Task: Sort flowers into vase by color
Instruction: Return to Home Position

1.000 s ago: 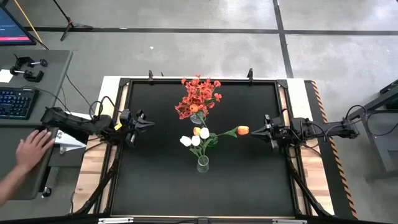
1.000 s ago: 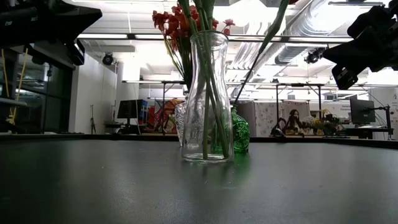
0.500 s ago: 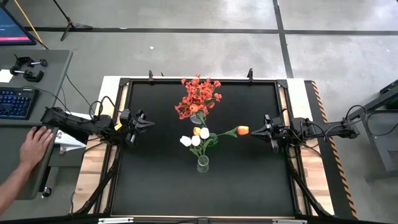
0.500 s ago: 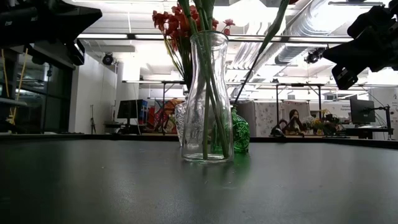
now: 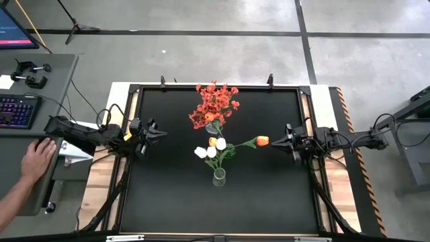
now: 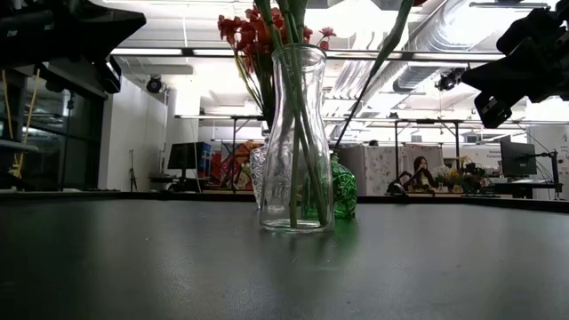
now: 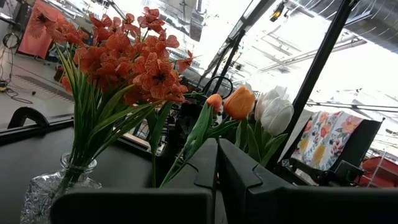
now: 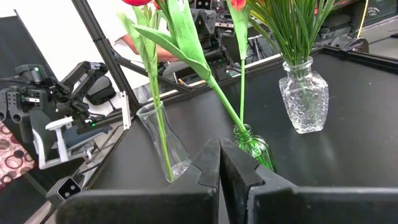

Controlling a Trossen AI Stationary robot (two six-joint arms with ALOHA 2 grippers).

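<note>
Three vases stand mid-table. A cut-glass vase (image 8: 303, 102) holds the red blossom sprays (image 5: 213, 104). A small green vase (image 6: 342, 188) holds the orange tulips (image 5: 262, 141), whose stems lean out. A tall clear vase (image 6: 298, 142) holds the white tulips (image 5: 210, 151). My left gripper (image 5: 161, 133) hovers shut at the table's left side, pointing at the vases. My right gripper (image 5: 274, 141) hovers shut at the right side, its tips just beside the outermost orange tulip. Both wrist views show the fingers (image 7: 217, 168) (image 8: 219, 162) closed on nothing.
A black mat (image 5: 168, 195) covers the table inside a black frame (image 5: 127, 134). Bare mat lies near, left and right of the vases. A person's hand (image 5: 37, 158) rests on the side desk to the left, by a keyboard (image 5: 17, 111).
</note>
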